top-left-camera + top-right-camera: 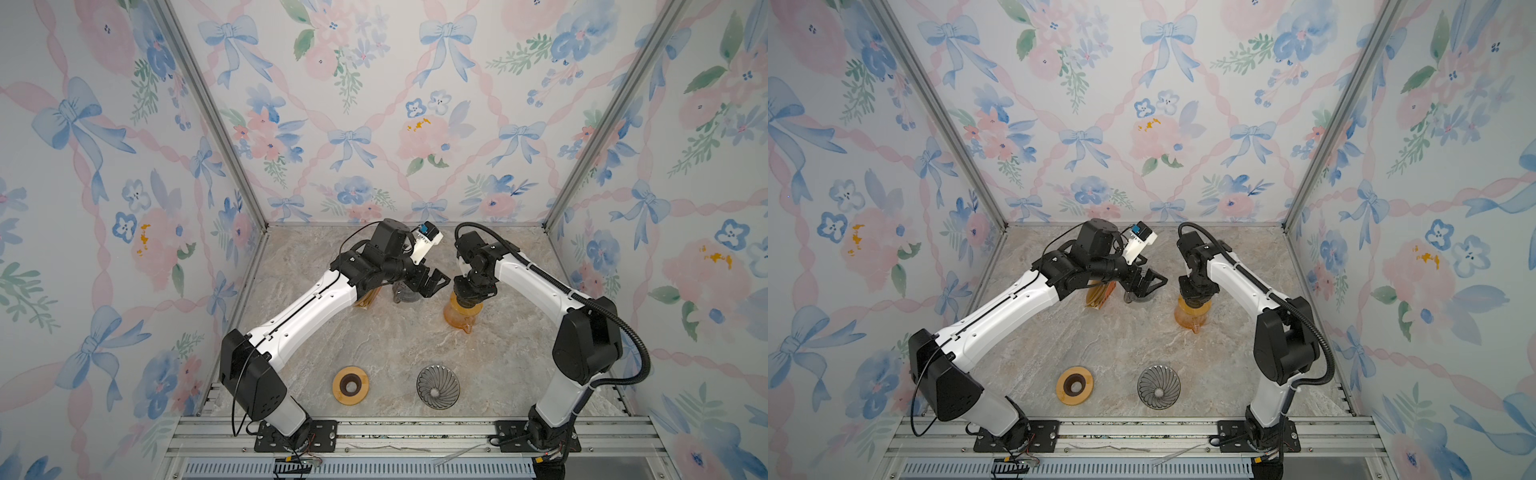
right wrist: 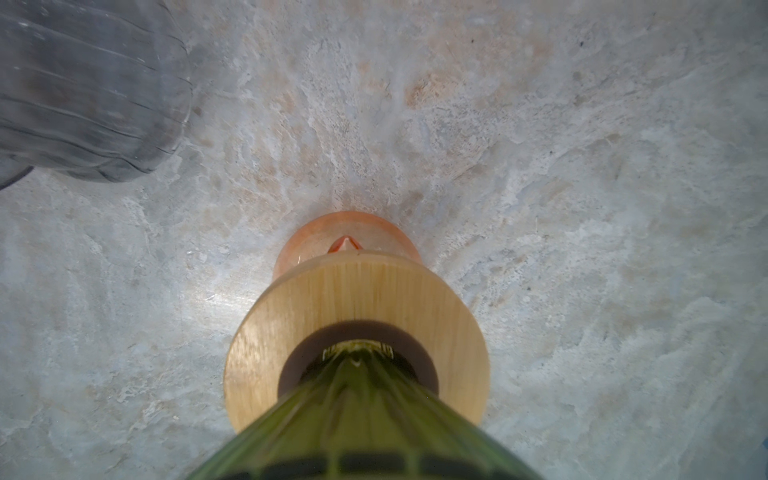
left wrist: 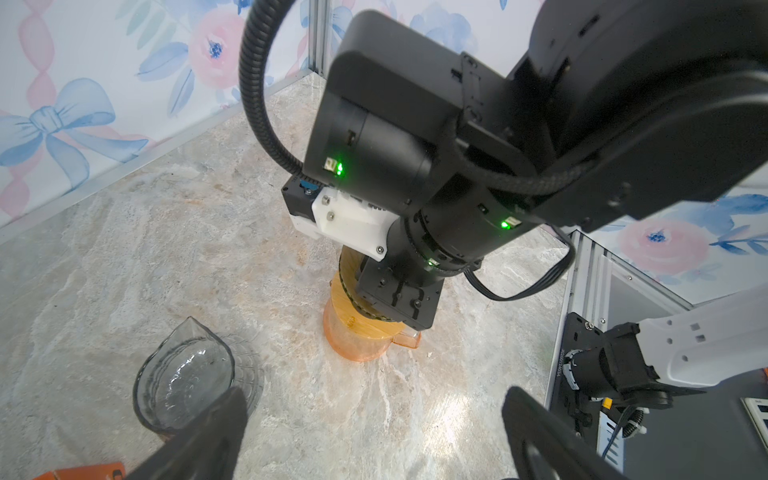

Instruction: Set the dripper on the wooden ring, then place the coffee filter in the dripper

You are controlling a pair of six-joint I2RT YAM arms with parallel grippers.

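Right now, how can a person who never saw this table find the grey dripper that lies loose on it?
Start at the metal rail at the bottom of both top views; just beyond it two round things lie side by side on the marble table. The grey dripper is the right-hand one: a see-through cone with swirling ribs, while its neighbour is a flat wooden ring.

A smoky grey ribbed glass pitcher [image 3: 183,374] stands well below the left fingers [image 3: 199,436], its pointed spout turned away from them. A translucent orange carafe [image 3: 357,347] stands directly under the right gripper [image 1: 468,296]. A flat wooden ring with a dark inner band [image 1: 351,370] lies well apart from both, on the beige marble-patterned tabletop [image 1: 374,340].
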